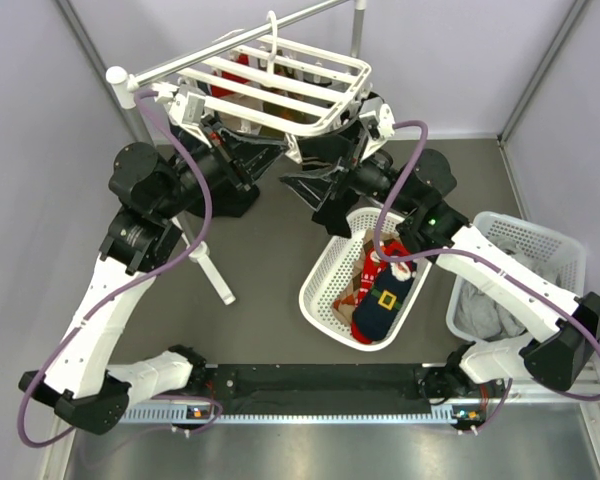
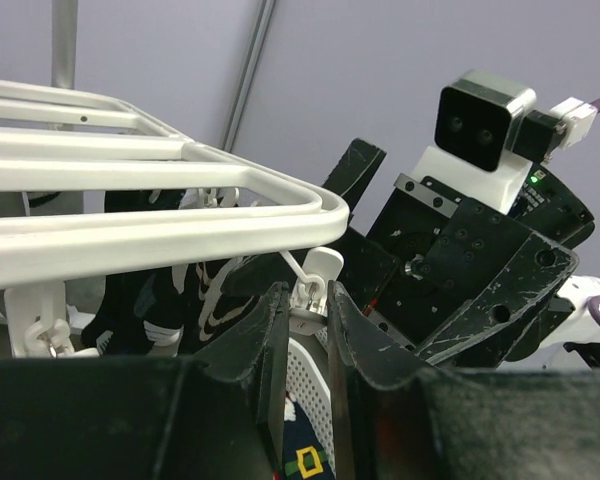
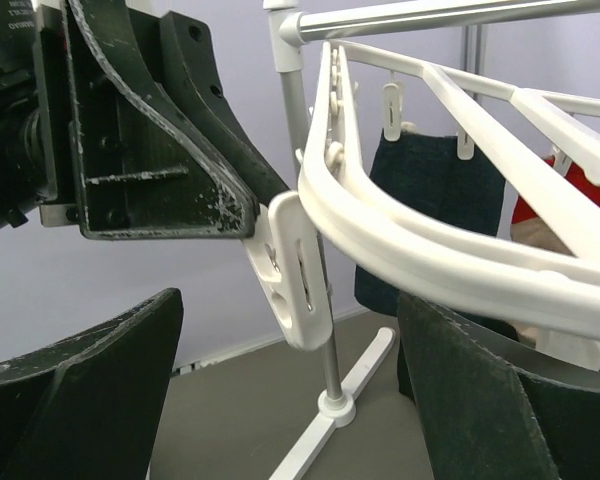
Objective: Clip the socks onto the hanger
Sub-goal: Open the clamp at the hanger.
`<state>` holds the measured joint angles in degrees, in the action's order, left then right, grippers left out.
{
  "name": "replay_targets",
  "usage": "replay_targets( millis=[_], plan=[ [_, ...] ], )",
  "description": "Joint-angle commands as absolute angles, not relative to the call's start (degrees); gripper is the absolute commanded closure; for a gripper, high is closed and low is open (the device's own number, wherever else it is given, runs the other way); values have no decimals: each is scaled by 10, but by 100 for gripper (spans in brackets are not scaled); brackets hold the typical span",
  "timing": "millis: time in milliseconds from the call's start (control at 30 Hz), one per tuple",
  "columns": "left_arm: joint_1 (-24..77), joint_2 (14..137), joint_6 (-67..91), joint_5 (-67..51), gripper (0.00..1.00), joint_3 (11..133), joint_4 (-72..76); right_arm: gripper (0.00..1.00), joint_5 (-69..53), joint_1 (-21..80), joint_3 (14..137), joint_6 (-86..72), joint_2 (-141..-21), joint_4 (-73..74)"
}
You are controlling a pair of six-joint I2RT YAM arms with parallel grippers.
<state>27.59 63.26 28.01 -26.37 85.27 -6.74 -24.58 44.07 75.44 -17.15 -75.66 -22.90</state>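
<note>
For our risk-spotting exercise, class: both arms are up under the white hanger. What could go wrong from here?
The left fingers pinch a small dangling clip; it could slip free.
The right fingers are open and empty, with socks in the basket, so nothing is ready to clip.
Both arms crowd the hanger and might bump it.

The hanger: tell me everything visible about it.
The hanger is a white plastic rectangular rack of parallel bars with rounded corners. Its top hook hangs on a metal rail. Small white clips dangle beneath it, and a navy sock and a red sock hang from them. The left gripper pinches one edge clip, and the right gripper sits open just below the rim.
</note>
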Motion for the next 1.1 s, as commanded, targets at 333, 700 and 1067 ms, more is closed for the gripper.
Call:
replay_targets(
  millis=[333, 700, 1067],
  plan=[
    [279, 633, 285, -271, 100, 832, -16, 46, -273, 437, 766, -186, -751, -246],
    [278, 610, 260, -247, 99, 802, -5, 90, -302, 438, 792, -187, -750, -190],
    [279, 570, 243, -191, 53, 786, -31, 100, -240, 466, 845, -130, -758, -76]
  ],
)
